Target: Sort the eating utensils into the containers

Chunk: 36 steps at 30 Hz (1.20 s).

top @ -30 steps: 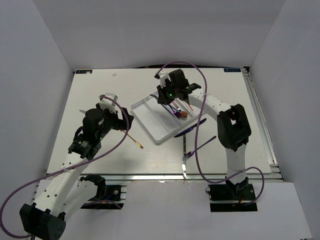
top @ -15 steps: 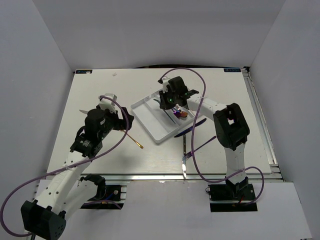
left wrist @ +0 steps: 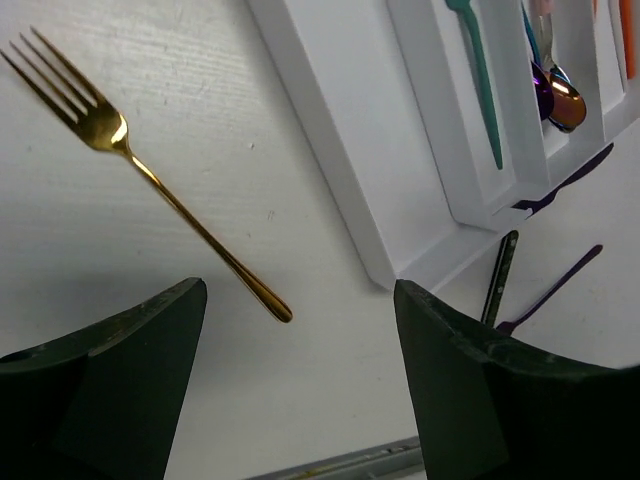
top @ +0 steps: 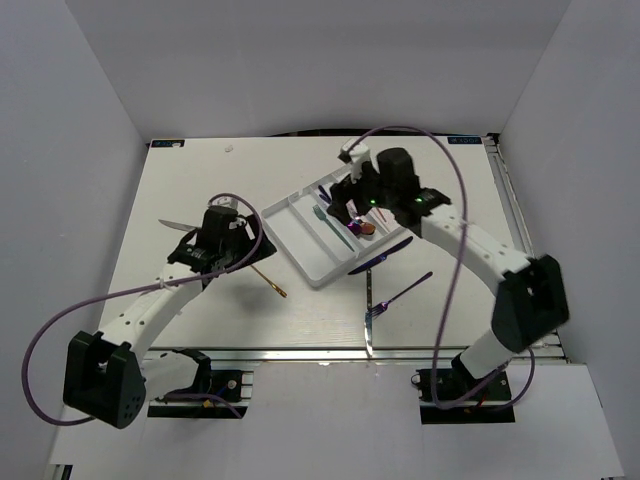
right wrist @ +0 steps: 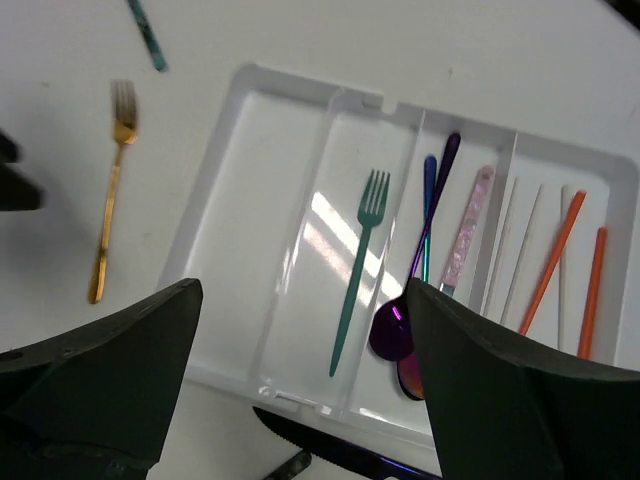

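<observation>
The white tray (top: 292,248) lies tilted at mid-table. In its compartments lie a teal fork (right wrist: 358,268), purple and red-bowled spoons (right wrist: 392,328) and orange chopsticks (right wrist: 556,258); the widest compartment (right wrist: 262,230) holds nothing. My right gripper (right wrist: 305,300) hangs open above the tray (right wrist: 200,250), holding nothing. A gold fork (left wrist: 150,175) lies on the table left of the tray (left wrist: 330,150). My left gripper (left wrist: 298,320) is open well above it, not touching it. A dark knife (top: 385,254), a purple utensil (top: 402,294) and a fork (top: 368,322) lie right of the tray.
A silver knife (top: 172,225) lies left of the left arm, partly hidden by it. White walls close in the table on three sides. A metal rail (top: 330,352) runs along the near edge.
The right gripper has opened and risen, leaving the teal fork in the tray. The left arm has lowered and turned its gripper.
</observation>
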Tool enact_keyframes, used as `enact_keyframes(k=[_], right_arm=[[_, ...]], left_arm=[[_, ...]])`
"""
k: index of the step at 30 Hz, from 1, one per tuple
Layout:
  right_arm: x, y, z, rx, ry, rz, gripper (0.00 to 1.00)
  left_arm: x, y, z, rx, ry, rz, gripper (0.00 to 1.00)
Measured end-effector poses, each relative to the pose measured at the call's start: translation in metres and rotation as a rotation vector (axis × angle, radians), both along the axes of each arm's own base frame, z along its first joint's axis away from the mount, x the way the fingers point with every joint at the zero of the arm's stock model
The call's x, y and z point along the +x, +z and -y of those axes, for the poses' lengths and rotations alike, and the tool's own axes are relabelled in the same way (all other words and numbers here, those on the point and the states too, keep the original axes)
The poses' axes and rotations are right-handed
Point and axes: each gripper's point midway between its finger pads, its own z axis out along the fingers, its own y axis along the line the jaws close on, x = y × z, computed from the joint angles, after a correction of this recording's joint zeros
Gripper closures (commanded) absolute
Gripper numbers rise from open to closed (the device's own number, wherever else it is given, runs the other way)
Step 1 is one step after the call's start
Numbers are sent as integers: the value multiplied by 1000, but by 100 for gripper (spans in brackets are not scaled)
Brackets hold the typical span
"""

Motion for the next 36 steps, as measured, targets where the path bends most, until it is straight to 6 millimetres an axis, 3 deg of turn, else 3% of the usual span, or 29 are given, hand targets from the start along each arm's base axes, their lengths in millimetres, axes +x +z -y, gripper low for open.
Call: enact_keyframes(k=[3,5,8,12,17,26,29,33,36], right_arm=[[-25,50,19,96,94,129,11],[-37,72,35,147,154,186,10],[-44,89,55,193,207,224,11],[-60,86,71,229,250,230,11],[-77,87,72,255,303,230,11],[-83,90,68,273,346,237,10],[-84,90,68,271,352,242,11],[-83,90,68,268,354,247,11],[-83,90,68,268,355,248,11]], left_arm=[[0,-9,2,-34,88,-113,13],[5,-16,2,-36,139,-177,13],[12,-33,3,-24,209,-270,15],[9,-59,-4,31,281,-375,16],[17,-78,-17,118,355,-431,17],[27,-113,-34,215,418,-517,24],[34,-114,-35,218,424,-513,27],[37,-115,-37,223,425,-515,38],[37,-115,-37,223,424,-515,52]])
